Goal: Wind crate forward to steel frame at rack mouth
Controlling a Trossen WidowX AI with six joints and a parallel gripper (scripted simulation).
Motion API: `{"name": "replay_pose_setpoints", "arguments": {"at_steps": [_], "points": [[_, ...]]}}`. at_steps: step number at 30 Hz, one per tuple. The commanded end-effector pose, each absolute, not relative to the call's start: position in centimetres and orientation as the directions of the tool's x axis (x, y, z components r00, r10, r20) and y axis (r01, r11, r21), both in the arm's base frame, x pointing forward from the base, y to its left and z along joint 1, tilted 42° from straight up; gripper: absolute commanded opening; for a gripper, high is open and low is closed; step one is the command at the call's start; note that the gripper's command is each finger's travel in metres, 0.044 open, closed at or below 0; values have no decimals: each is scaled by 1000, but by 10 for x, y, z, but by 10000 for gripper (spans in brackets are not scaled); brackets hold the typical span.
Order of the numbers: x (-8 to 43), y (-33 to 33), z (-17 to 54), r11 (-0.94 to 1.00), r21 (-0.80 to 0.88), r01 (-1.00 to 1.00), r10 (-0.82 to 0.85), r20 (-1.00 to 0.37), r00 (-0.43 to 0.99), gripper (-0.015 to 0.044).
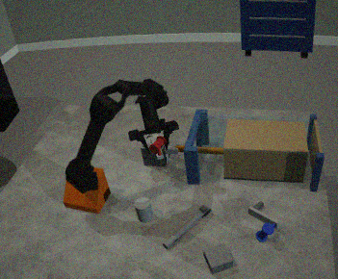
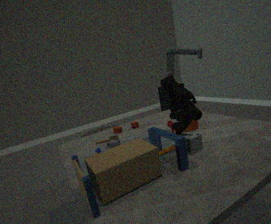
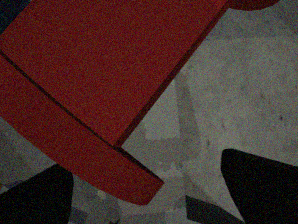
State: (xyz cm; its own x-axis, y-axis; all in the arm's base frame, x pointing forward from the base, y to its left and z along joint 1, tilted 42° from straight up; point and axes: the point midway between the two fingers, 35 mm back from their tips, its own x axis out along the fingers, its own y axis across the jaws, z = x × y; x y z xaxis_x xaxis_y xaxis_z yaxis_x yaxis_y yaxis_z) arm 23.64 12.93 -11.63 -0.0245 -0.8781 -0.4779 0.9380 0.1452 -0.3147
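The tan crate (image 1: 266, 137) (image 2: 125, 166) sits flat inside the cubby, a gap behind the blue steel frame (image 1: 193, 146) (image 2: 182, 154) at the mouth. An orange strap (image 1: 211, 150) (image 2: 167, 150) runs from the crate through the frame toward the grey winch (image 1: 152, 159) (image 2: 195, 144). The red winch handle (image 1: 159, 144) (image 3: 100, 65) is at the top of the winch; its key and the round hole are hidden. My gripper (image 1: 157, 139) (image 3: 148, 167) is open above the winch, its black fingers spread around the red handle's end. In the exterior view the fingers are too dark to make out.
In front lie a pale cylinder (image 1: 143, 210), a long grey tool (image 1: 187, 228), a grey angled tool (image 1: 266, 216), a blue item (image 1: 268, 228) and a grey block (image 1: 219, 260). Three red-orange pieces (image 2: 117, 130) (image 2: 135, 124) show in the exterior view. Clear panels flank the crate.
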Motion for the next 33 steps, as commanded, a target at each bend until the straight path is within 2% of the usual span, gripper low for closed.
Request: {"name": "replay_pose_setpoints", "arguments": {"at_steps": [1,2,7,15,23,33], "points": [[237,129,-116,149,-318,936,-879,-476,-22,420],[237,129,-116,149,-318,936,-879,-476,-22,440],[241,141,-106,142,-317,938,-856,-515,-45,440],[258,209,-20,138,-319,938,-632,-757,-165,440],[261,211,-16,142,-295,945,-625,-767,-145,440],[261,211,-16,142,-295,945,-625,-767,-145,177]]}}
